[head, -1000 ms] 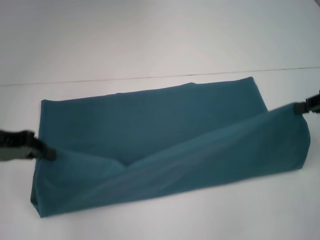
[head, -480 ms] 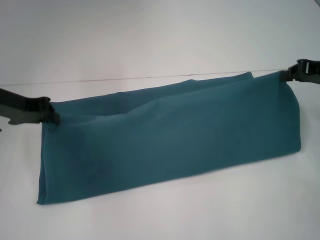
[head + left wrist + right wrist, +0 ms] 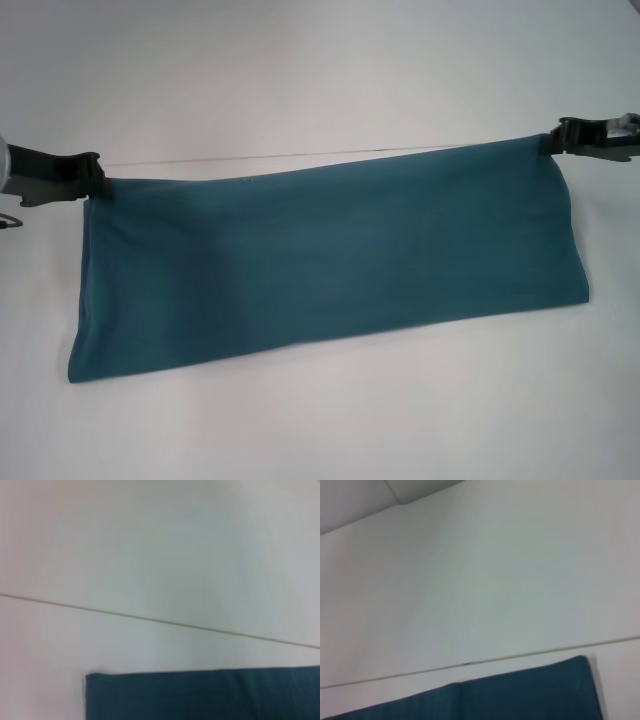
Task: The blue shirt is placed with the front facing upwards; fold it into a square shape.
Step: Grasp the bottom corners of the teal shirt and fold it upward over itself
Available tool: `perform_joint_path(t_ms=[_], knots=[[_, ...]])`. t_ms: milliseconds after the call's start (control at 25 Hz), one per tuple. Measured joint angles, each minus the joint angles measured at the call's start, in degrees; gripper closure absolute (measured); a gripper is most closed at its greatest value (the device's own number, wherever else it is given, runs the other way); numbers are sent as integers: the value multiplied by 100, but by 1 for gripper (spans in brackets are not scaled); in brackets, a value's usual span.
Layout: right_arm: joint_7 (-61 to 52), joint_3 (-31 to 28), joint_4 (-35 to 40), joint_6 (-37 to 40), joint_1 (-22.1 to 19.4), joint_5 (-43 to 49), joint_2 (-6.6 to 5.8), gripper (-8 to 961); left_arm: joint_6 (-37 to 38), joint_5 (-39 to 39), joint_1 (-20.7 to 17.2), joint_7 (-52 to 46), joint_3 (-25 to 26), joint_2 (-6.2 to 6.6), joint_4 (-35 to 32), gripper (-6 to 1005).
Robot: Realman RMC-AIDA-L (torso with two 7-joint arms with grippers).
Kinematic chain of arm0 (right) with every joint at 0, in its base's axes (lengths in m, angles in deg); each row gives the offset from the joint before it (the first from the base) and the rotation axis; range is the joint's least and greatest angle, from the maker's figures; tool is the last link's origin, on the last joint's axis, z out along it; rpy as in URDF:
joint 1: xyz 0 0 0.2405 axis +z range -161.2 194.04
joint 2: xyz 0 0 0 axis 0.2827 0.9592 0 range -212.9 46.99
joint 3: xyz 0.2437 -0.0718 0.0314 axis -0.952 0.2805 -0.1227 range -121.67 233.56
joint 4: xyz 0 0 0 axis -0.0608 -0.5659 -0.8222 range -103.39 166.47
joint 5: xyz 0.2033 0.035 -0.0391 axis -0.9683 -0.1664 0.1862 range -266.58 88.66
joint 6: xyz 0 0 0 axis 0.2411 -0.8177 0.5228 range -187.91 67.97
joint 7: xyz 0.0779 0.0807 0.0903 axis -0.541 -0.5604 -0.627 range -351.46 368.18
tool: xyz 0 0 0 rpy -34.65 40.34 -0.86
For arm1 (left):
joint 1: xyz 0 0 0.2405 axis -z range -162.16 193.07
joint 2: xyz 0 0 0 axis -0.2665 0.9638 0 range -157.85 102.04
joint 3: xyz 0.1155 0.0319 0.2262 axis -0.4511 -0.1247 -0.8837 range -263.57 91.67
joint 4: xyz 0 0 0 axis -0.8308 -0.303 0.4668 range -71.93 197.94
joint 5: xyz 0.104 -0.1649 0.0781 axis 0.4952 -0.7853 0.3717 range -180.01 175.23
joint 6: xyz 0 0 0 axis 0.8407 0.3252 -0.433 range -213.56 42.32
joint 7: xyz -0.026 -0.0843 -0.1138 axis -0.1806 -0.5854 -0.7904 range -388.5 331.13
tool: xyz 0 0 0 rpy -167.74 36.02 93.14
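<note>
The blue shirt (image 3: 330, 265) lies across the middle of the head view as a long folded band, running from the left side of the frame to the right, on the white counter (image 3: 320, 430). Its far edge is pulled into a taut, nearly straight line that rises slightly toward the upper right; its near edge slopes from the lower left up toward the right. The visible surface is plain teal with soft creases; no lettering or collar shows.

The left end effector (image 3: 92, 180) sits at the left edge of the frame, closed on the shirt's far left corner. The right end effector (image 3: 556, 140) sits at the upper right, closed on the shirt's far right corner. Both arms reach in from the frame's sides, dark and low over the counter. The cloth between the two corners is stretched with no sag.

A thin seam line (image 3: 300, 155) crosses the counter just beyond the shirt's far edge.

In the left wrist view the shirt (image 3: 200, 695) fills the lower part of the frame, one squared corner showing, with the counter seam (image 3: 160, 621) beyond it. In the right wrist view the shirt (image 3: 520, 695) also occupies the lower part, its corner close to the seam (image 3: 520, 656).
</note>
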Motion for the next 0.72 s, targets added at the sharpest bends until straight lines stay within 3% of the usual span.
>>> perform_joint_path(t_ms=[440, 720], knots=[[-2, 743, -719, -1457, 552, 95, 18, 933, -544, 144, 163, -61, -125, -20, 327, 980], [-113, 781, -987, -1673, 804, 578, 23, 933, -579, 147, 203, -66, -128, -23, 332, 979]])
